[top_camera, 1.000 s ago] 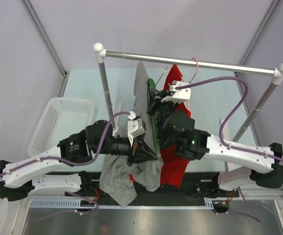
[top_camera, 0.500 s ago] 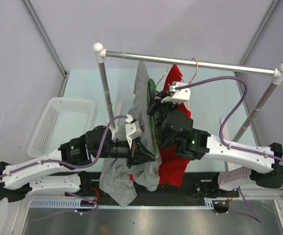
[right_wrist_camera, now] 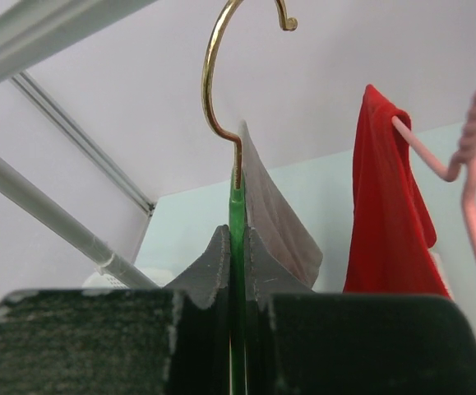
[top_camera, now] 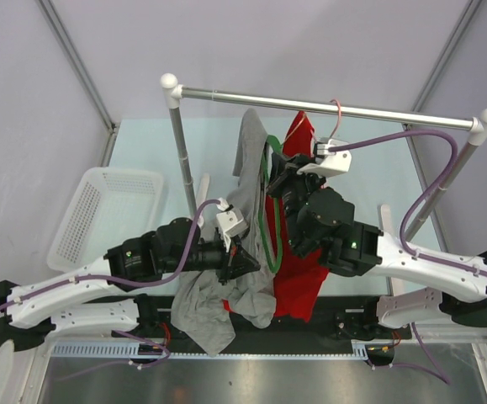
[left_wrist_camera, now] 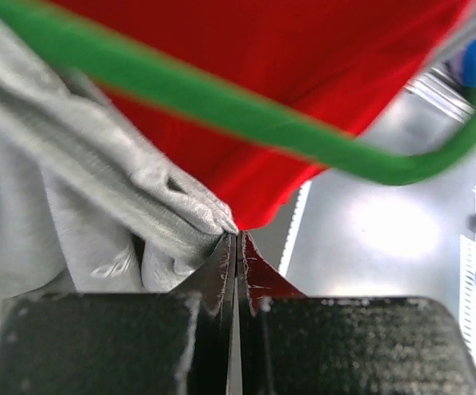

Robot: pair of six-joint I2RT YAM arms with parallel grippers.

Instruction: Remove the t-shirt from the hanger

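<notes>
The grey t-shirt (top_camera: 207,313) hangs partly off a green hanger (top_camera: 268,227) in front of the rail. My right gripper (top_camera: 278,172) is shut on the hanger's neck (right_wrist_camera: 237,204), just below its gold hook (right_wrist_camera: 213,82), which is off the rail. My left gripper (top_camera: 250,261) is shut on a fold of the grey t-shirt (left_wrist_camera: 73,206), low on its right side. In the left wrist view the hanger's green bar (left_wrist_camera: 221,103) crosses above my jaws, bare of cloth there. Grey cloth (right_wrist_camera: 274,214) still drapes beside the hanger's neck.
A red t-shirt (top_camera: 300,269) hangs on a pink hanger (right_wrist_camera: 468,164) from the metal rail (top_camera: 327,107), right behind the green hanger. The left rack post (top_camera: 180,156) stands close by. A white basket (top_camera: 100,210) sits at the left.
My right gripper has moved slightly right with the hanger, and more of the green loop now shows outside the grey t-shirt. My left gripper keeps its hold and has shifted slightly.
</notes>
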